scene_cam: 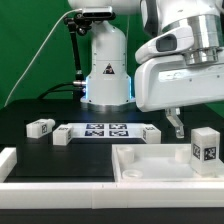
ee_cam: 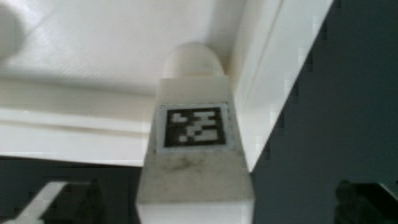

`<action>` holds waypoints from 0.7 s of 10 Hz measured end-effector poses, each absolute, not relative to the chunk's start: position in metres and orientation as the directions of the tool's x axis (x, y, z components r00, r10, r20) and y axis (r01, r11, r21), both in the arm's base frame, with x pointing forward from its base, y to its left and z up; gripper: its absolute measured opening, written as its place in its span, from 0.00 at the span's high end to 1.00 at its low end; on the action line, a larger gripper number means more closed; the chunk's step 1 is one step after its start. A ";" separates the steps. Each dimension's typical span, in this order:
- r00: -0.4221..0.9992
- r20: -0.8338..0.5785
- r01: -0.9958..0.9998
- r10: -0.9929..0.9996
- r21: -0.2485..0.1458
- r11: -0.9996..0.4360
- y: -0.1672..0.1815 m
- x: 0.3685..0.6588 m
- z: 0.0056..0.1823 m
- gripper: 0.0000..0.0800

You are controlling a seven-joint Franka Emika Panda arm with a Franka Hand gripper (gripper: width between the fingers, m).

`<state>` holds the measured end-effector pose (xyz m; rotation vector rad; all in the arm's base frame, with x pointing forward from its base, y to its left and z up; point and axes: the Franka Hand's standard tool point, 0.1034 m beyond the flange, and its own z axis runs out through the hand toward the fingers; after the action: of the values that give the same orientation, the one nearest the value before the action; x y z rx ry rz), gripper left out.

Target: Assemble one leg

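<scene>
A leg (scene_cam: 205,148) stands upright at the right corner of the large white tray-like piece (scene_cam: 150,168). It is a small white post with a black-and-white tag. In the wrist view this leg (ee_cam: 192,130) fills the middle, its far end against the tray's inner corner (ee_cam: 267,70). My gripper (scene_cam: 188,128) hangs just above and beside it, open. One dark finger (scene_cam: 176,125) shows on the exterior view's left of the leg. In the wrist view the dark fingers (ee_cam: 50,205) sit wide on either side of the leg, apart from it.
Three more legs lie on the black table: one (scene_cam: 41,127) at the exterior view's left, one (scene_cam: 61,133) and one (scene_cam: 150,132) at the two ends of the marker board (scene_cam: 105,130). A white rail (scene_cam: 8,160) runs along the front left. The robot base (scene_cam: 105,70) stands behind.
</scene>
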<state>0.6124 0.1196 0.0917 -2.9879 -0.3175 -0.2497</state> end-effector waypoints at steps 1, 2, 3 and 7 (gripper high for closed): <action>0.973 0.105 0.218 0.206 -0.122 -0.968 0.119 0.615 0.091 0.19; 0.976 0.062 0.215 0.209 -0.132 -0.968 0.118 0.619 0.089 0.19; 0.977 0.029 0.213 0.211 -0.140 -0.967 0.117 0.621 0.087 0.19; 0.978 0.071 0.203 0.195 -0.131 -0.970 0.114 0.629 0.086 0.22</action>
<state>0.6288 0.1139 0.0859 -2.9872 -0.3013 -0.0867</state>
